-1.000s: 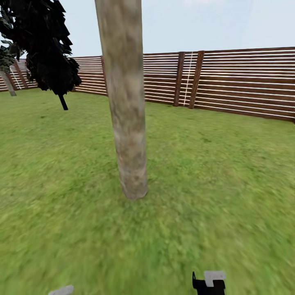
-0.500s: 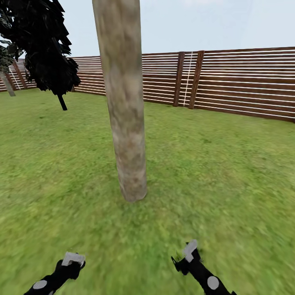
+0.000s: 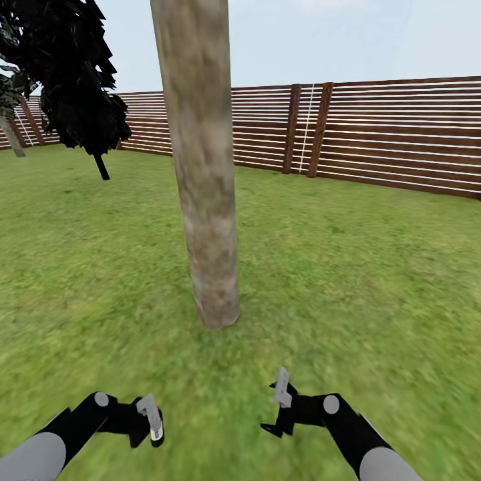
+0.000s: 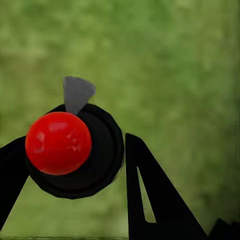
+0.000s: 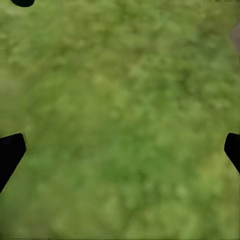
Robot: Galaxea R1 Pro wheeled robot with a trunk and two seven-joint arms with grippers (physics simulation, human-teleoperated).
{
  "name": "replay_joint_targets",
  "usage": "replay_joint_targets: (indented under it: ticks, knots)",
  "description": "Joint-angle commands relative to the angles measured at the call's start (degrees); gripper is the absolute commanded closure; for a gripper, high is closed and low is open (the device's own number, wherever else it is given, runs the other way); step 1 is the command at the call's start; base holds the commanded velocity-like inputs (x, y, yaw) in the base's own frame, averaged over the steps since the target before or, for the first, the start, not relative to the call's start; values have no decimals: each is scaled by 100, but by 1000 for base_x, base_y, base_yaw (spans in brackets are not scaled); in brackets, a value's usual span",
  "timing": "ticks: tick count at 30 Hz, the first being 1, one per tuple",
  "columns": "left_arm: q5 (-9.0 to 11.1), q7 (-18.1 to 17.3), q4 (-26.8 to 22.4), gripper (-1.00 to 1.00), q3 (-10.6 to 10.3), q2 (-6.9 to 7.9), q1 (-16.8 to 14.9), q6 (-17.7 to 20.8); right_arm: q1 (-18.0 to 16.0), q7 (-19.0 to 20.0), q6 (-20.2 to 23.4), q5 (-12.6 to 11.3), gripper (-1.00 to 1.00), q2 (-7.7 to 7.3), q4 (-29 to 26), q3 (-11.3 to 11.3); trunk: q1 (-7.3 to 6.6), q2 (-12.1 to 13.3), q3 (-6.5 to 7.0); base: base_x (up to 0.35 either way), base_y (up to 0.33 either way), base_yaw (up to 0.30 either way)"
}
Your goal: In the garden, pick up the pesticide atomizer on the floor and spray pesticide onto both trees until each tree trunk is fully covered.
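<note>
One tree trunk (image 3: 204, 174) upright on grass (image 3: 374, 267). Near its base, two pincers: left pincer (image 3: 152, 417) pinching one black sprayer (image 4: 80, 150) with red top, right pincer (image 3: 280, 401) spread, empty.

No legible text, label, brand, number or sign appears on any surface in these views.
</note>
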Motion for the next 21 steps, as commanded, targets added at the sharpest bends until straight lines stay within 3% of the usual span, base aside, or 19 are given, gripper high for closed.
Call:
replay_joint_targets:
  ticks: [1, 2, 3, 6, 10, 13, 21]
  knots:
    - [-151, -23, -94, 100, 11, -12, -3, 81, -2, 15, -23, 46, -100, 14, -8, 164, -1, -2, -5, 0, 0, 0]
    - [-270, -61, -181, 100, 13, -24, -5, 159, -2, 16, -19, 41, -100, 59, -8, 379, -1, -2, -5, 0, 0, 0]
    - [-342, -107, -226, 100, 13, -37, -5, 192, -2, 17, -16, 40, 100, 93, -12, 494, -1, -2, -5, 0, 0, 0]
    - [-518, -296, -344, 100, 13, -165, -6, 243, -14, 18, -11, 32, 100, 222, -53, 691, -1, -2, -5, 0, 0, 0]
    - [-579, -336, -364, 100, 11, -272, -6, 250, -41, 18, 77, 31, 100, 305, -88, 724, -1, -2, -5, 0, 0, 0]
    - [-791, -346, -361, 100, 10, -394, -6, 249, -68, 20, 109, 28, 100, 390, -94, 735, -1, -2, -5, 0, 0, 0]
    - [-854, -350, -357, 100, 5, -715, -6, 237, -141, 25, 113, 37, 100, 664, -97, 744, -1, -2, -5, 0, 0, 0]
